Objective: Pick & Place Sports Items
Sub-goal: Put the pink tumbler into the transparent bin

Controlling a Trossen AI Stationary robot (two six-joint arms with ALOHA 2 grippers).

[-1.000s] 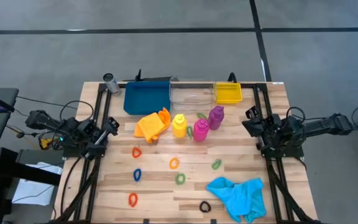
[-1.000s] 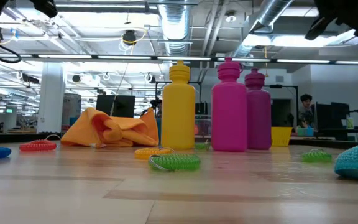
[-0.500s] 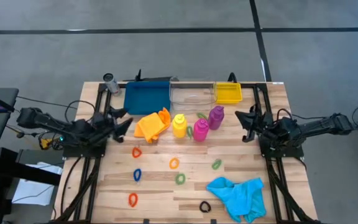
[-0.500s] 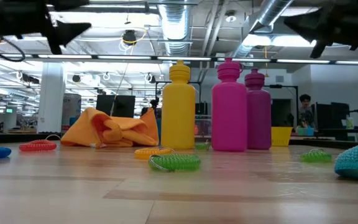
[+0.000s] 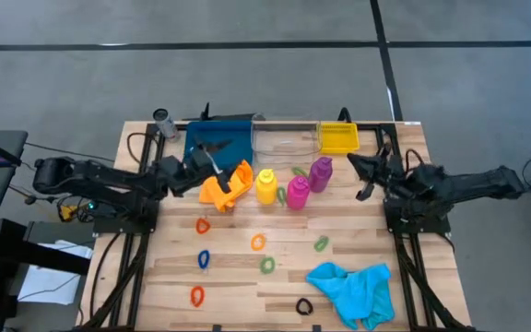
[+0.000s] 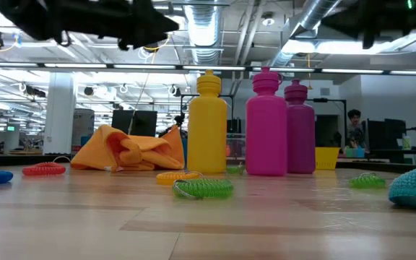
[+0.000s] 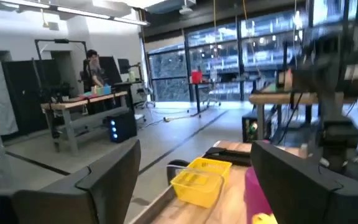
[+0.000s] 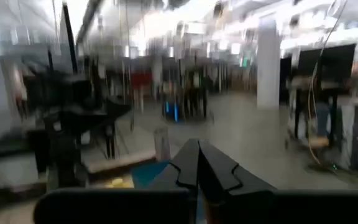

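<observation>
The left tool (image 5: 212,159) is hanging with its fingers spread wide above the near edge of the blue tray (image 5: 201,148), just beside the orange cloth (image 5: 226,183), likely lining up for a first grab; it is holding nothing. The right tool (image 5: 362,175) is keeping its fingers pressed together, empty, hovering to the right of the purple bottle (image 5: 320,173), probably waiting its turn.

The yellow bottle (image 5: 265,185), the pink bottle (image 5: 298,192) and the purple one are standing upright in a close slanted row mid-counter, smooth hard plastic with ribbed necks and pull caps, so they are looking easy to tip. The orange cloth is lying crumpled in soft folds just left of the yellow bottle. A blue-green cloth (image 5: 351,289), nubby like towelling, is sitting bunched near the front right of the wooden counter (image 5: 238,286). Small coiled elastic rings are lying scattered flat and well apart: red (image 5: 202,225), blue (image 5: 203,259), orange (image 5: 258,243), green (image 5: 267,265), another green (image 5: 321,243), a red one (image 5: 196,295) near the front and a dark one (image 5: 303,306). A small yellow bin (image 5: 337,138) is sitting at the back, with a clear box (image 5: 284,140) between it and the tray
</observation>
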